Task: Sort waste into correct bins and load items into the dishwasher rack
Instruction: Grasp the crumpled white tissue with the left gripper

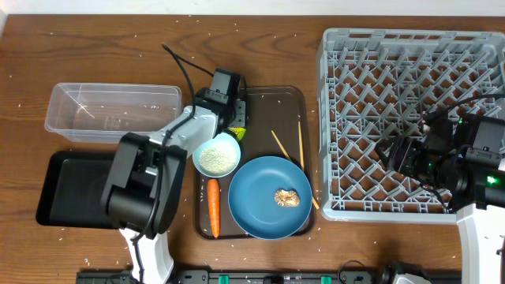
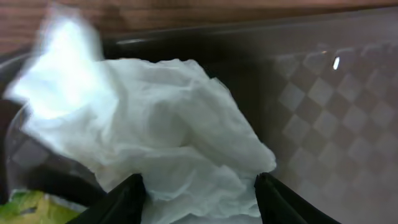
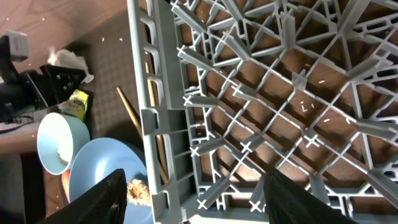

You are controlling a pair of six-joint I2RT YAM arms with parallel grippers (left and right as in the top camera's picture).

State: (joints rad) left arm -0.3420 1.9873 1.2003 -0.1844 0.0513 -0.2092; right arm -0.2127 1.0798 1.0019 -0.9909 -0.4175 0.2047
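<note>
Left gripper (image 2: 199,182), fingers (image 2: 127,202) either side of the crumpled white paper (image 2: 168,124) on the brown tray (image 1: 276,106), grip impossible to tell; right gripper (image 3: 194,183), jaws part open, hovers over the grey dishwasher rack (image 3: 280,93).

Between the fingers (image 2: 121,202) sits crumpled white paper (image 2: 168,130), over a dark checkered tray (image 2: 336,112).

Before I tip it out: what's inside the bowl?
White rice grains cover the floor of the bowl; anything lying beneath the rice is hidden.
</note>
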